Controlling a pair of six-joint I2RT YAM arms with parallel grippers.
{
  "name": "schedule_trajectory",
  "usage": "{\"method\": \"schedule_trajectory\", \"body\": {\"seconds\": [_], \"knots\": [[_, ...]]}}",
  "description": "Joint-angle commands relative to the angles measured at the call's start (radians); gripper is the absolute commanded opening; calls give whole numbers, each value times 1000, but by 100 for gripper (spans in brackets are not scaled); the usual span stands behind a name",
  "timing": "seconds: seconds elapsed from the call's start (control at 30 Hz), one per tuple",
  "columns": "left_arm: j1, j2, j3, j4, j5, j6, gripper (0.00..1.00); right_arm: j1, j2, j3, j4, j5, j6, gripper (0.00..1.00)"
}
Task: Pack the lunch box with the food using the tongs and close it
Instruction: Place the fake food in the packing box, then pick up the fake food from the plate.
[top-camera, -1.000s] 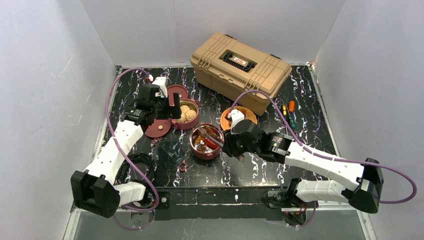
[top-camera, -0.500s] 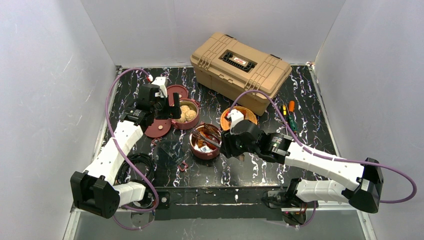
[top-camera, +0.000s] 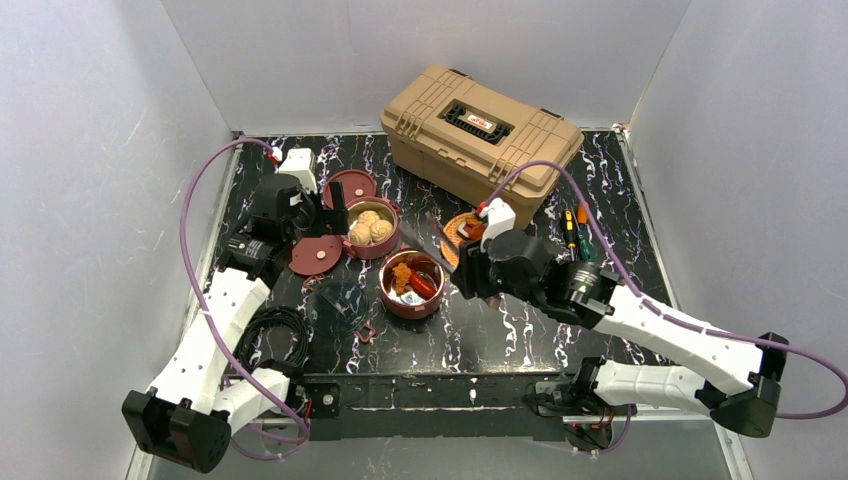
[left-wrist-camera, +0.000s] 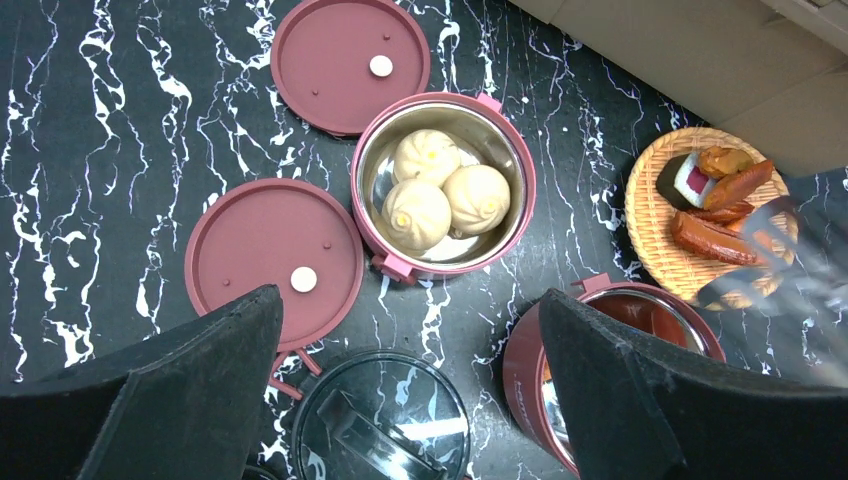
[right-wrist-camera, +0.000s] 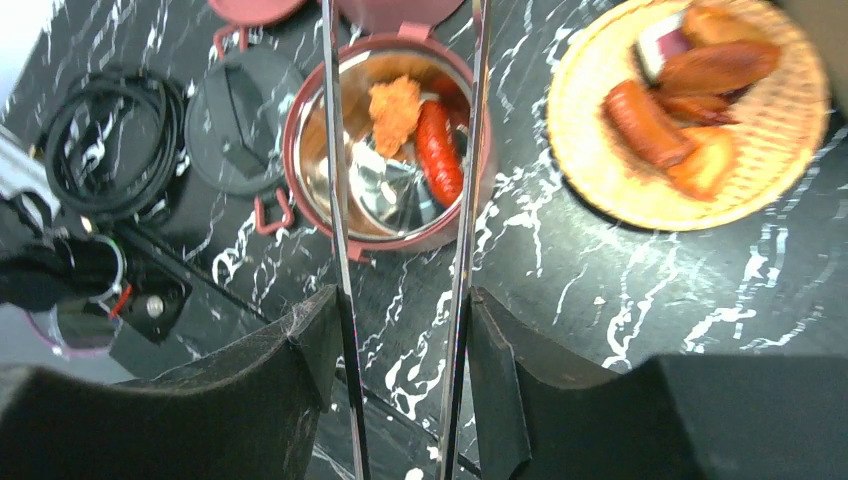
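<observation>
"Dark metal first: where do we see the long thin dark metal tongs (right-wrist-camera: 338, 200)?"

"Between the right jaws, which grasp them. In the right wrist view each slim arm lies against the inner face of one black finger (right-wrist-camera: 250, 400). The two arms stand apart and run up the picture across the round maroon steel-lined bowl (right-wrist-camera: 295, 160)."

"What do we find in that bowl?"

"An orange chunk (right-wrist-camera: 395, 105) and a red sausage piece (right-wrist-camera: 438, 150) sit together at one side, and shiny steel shows across the rest. Just beside the bowl, the flat orange woven plate (right-wrist-camera: 600, 195) carries more reddish-brown and orange pieces (right-wrist-camera: 645, 120)."

"And on the left?"

"The left jaws are released, spread wide, with nothing between them. They hang above the black marbled surface (left-wrist-camera: 80, 150). Past them we see a second maroon bowl (left-wrist-camera: 525, 195) holding three round beige buns (left-wrist-camera: 440, 190). Two flat maroon lids (left-wrist-camera: 350, 60), each with a pale dot, lie on the surface just beside that bowl. A dark see-through round lid (left-wrist-camera: 385, 420) lies nearer to us."

"What can we not make out?"

"The tips of the tongs. They are cut off at the top edge of the right wrist view. In the left wrist view they are only a blur over the woven plate, so we cannot tell whether they touch anything. One left finger (left-wrist-camera: 650, 400) also hides much of the bowl with the chunks."
</observation>
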Motion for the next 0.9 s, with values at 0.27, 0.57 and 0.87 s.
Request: {"method": "schedule_trajectory", "body": {"seconds": [0.27,0.57,0.87], "knots": [[3,26,0,5,29,-3,98,-149,-19,43,-177,204,216,56],[4,28,3,0,37,-5,98,-318,-52,-111,-76,104,302,58],[4,24,5,0,37,-5,98,-383,-33,-175,17,60,315,58]]}}
